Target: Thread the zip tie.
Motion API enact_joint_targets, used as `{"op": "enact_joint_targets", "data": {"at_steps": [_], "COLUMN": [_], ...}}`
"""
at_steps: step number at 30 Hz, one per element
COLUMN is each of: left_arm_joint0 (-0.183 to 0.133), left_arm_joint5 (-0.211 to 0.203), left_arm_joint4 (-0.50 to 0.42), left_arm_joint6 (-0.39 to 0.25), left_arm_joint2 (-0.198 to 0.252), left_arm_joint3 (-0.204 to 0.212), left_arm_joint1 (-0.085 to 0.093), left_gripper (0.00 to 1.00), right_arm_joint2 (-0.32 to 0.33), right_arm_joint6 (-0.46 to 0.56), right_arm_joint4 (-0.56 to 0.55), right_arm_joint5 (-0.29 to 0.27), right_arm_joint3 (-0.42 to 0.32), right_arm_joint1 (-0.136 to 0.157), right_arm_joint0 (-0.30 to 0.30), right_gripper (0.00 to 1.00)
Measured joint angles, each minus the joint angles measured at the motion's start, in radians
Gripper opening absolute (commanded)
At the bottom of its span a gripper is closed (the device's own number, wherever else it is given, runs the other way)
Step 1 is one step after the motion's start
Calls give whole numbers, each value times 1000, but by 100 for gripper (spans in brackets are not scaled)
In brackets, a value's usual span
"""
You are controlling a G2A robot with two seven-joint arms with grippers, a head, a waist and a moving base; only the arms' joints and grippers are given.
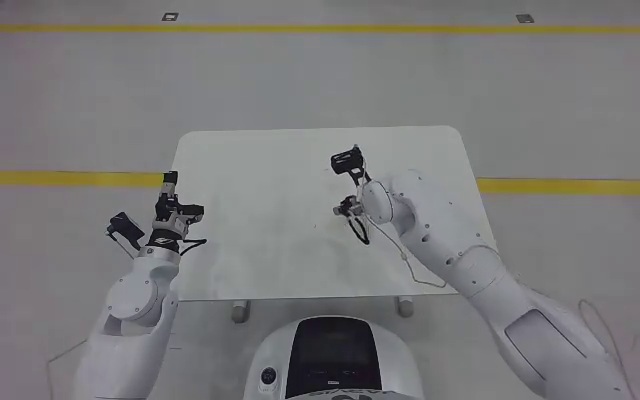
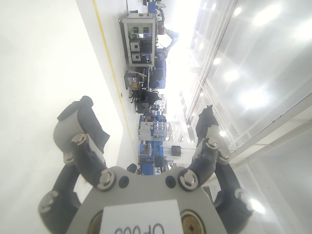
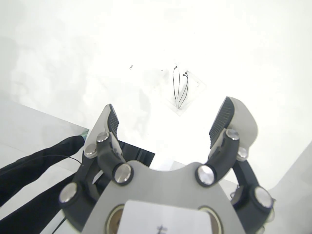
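Right gripper [image 3: 169, 104]: nearest the lens. Grey metal frame, black links, ribbed black pads [image 3: 219, 118]. Its fingers are set wide apart and hold nothing, and it hangs over the table above the zip ties [image 3: 179, 88].
Zip ties: a few thin black strands, each with a small head at the far end, the tails converging toward the right gripper. They lie flat on a pale square sheet or tray [image 3: 198, 82]; which of the two cannot be told.
Handling (judged): very light, springy, smooth plastic, so awkward to pinch off a flat surface. Best taken near the head, leaving the tail free to feed.
Table [image 1: 250, 200]: white, smooth, rounded corners.
Left gripper [image 2: 146, 105]: same build. Fingers apart and empty, at the table's left edge, well apart from the zip ties.
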Motion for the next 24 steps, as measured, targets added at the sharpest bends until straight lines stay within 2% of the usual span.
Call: {"op": "enact_joint_targets", "data": {"at_steps": [5, 14, 20, 24], "left_arm_joint0": [0, 0, 0, 0], "left_arm_joint5": [0, 0, 0, 0], "left_arm_joint4": [0, 0, 0, 0], "left_arm_joint6": [0, 0, 0, 0], "left_arm_joint2": [0, 0, 0, 0], "left_arm_joint3": [0, 0, 0, 0], "left_arm_joint1": [0, 0, 0, 0], "left_gripper": [100, 100, 100, 100], "right_arm_joint2": [-71, -70, -53, -54], "right_arm_joint6": [13, 15, 73, 74], "right_arm_joint4": [33, 36, 187, 192], "right_arm_joint5": [0, -2, -72, -74], "right_arm_joint3": [159, 163, 227, 234], "right_arm_joint1": [-57, -59, -81, -83], "right_arm_joint0": [72, 72, 91, 95], "right_gripper": [100, 100, 100, 100]}}
